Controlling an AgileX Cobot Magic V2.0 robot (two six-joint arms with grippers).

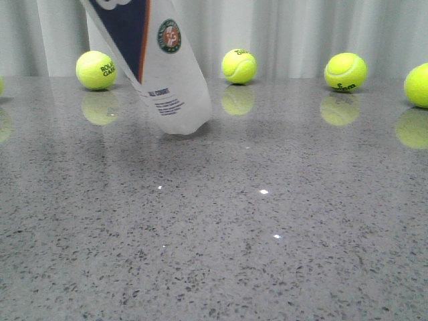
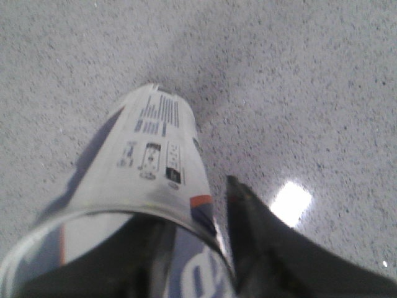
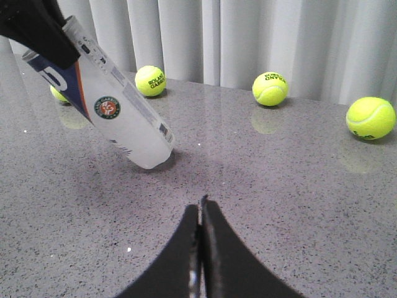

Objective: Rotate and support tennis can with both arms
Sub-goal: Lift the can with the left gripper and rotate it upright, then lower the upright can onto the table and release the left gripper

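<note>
The tennis can (image 1: 164,70) is a frosted-white tube with a navy panel, an orange stripe and a round Roland Garros logo. It hangs tilted, its top out of the front view at the upper left and its closed end low over the grey table (image 1: 267,234); whether it touches is unclear. My left gripper (image 2: 197,212) is opening at the can's rim (image 2: 124,211), one finger inside the tube and one outside. In the right wrist view the can (image 3: 118,108) leans the same way, with the left gripper (image 3: 37,28) on its top. My right gripper (image 3: 200,205) is shut and empty, low over the table, short of the can.
Several yellow-green tennis balls lie along the table's back edge: two left of the can (image 1: 96,69), one just right of it (image 1: 239,65), and two further right (image 1: 345,71) (image 1: 418,85). A pale curtain (image 1: 281,33) hangs behind them.
</note>
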